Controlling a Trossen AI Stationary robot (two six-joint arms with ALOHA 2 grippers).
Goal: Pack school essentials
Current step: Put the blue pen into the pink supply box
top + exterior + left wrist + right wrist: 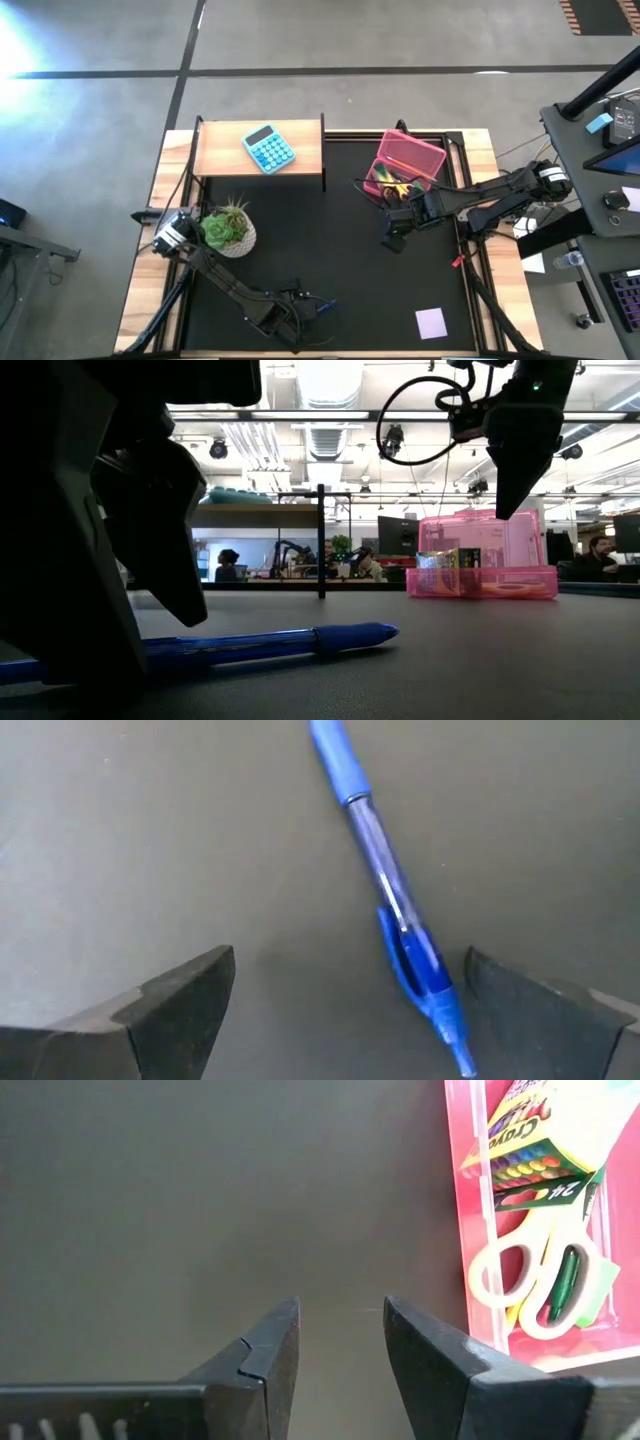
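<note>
A: Blue pen (390,910) first. Where?

B: Flat on the black mat (330,200), near the six o'clock edge seen from above. Untouched.

A: Left gripper (345,980)?

B: Low over that pen at six o'clock. Spread wide, one finger either side of the clip end, clear of the barrel on both sides. Nothing in its hold.

A: And the pink case (410,160)?

B: At one o'clock on the mat, lid standing open. Holds a yellow crayon box (530,1140) and yellow-handled scissors (530,1280), side by side against the near wall. Hard to tell what else inside.

A: Right gripper (340,1320)?

B: Just off the case at its seven o'clock corner, raised above the mat, pointing down. Parted by a narrow gap, with bare mat showing through. Empty.

A: Anything else of the school things?

B: Lilac note pad (431,322), flat at five o'clock near the mat's corner, well apart from both grippers.

A: Around the edges?

B: Blue calculator (269,149) at eleven o'clock on a wooden shelf (220,150). Potted plant (228,228) at nine o'clock, just beside the left arm's base. Beyond the table, seated people at desks in the room.
</note>
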